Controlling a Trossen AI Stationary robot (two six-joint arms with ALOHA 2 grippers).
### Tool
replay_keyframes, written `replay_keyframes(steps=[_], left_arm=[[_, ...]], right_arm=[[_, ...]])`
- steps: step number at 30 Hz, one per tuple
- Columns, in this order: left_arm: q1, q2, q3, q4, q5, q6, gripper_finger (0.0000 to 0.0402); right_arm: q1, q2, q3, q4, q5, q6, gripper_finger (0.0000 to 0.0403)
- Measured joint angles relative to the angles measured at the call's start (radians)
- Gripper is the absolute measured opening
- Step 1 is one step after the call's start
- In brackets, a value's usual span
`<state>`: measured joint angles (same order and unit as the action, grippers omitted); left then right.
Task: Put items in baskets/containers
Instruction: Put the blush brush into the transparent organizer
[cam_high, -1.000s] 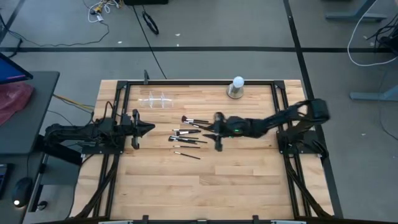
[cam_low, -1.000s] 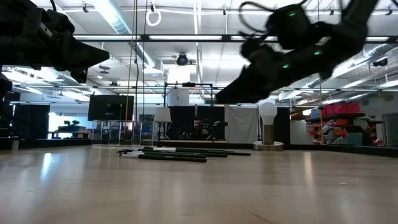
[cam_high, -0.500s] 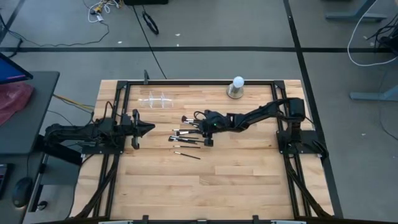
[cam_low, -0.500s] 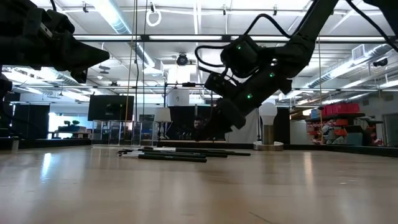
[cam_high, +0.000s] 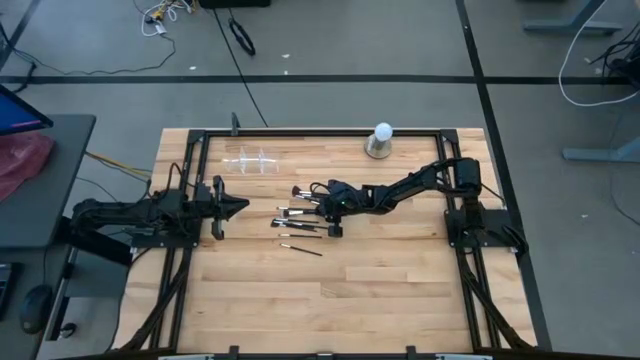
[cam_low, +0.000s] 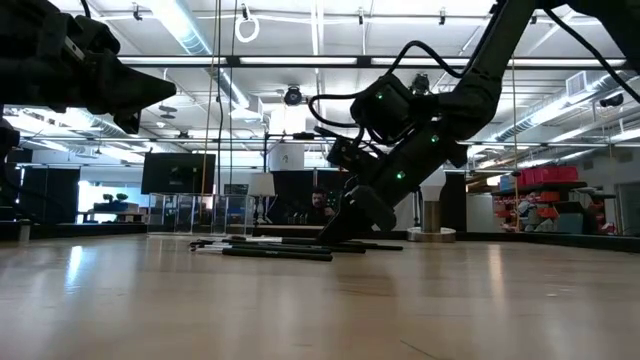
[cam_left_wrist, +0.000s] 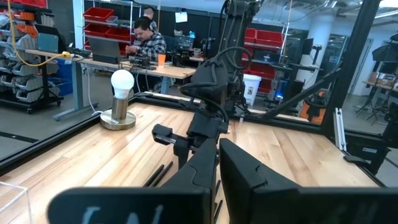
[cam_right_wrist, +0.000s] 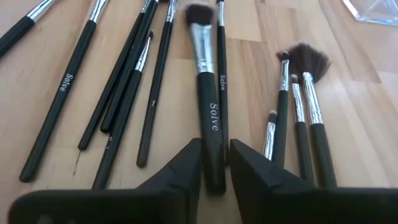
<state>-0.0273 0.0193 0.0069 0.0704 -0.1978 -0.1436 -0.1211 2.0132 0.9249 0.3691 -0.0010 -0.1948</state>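
On the wooden table (cam_high: 380, 290), brushes (cam_right_wrist: 134, 74) lie scattered mid-table. The right claw (cam_right_wrist: 214, 165) straddles one flat-tipped brush (cam_right_wrist: 208, 118), still closing around it; the left claw (cam_high: 240, 206), fingers together, waits left.

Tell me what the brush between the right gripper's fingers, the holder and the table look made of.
Brush: glossy black handle, likely lacquered wood or plastic, with white lettering; shiny silvery ferrule, probably metal; dark soft bristles.
Holder: clear, colourless plastic by its see-through walls, possibly acrylic.
Table: pale wood in strips with visible grain, a light sheen suggesting varnish; dark frame, probably metal.
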Motion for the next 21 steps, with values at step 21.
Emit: replay_keyframes(steps=[21], left_arm=[[0.000,0.000,0.000,0.000,0.023,0.000,0.0025]], right_arm=[[0.000,-0.103,-0.005,-0.147,0.020,0.077,0.0027]])
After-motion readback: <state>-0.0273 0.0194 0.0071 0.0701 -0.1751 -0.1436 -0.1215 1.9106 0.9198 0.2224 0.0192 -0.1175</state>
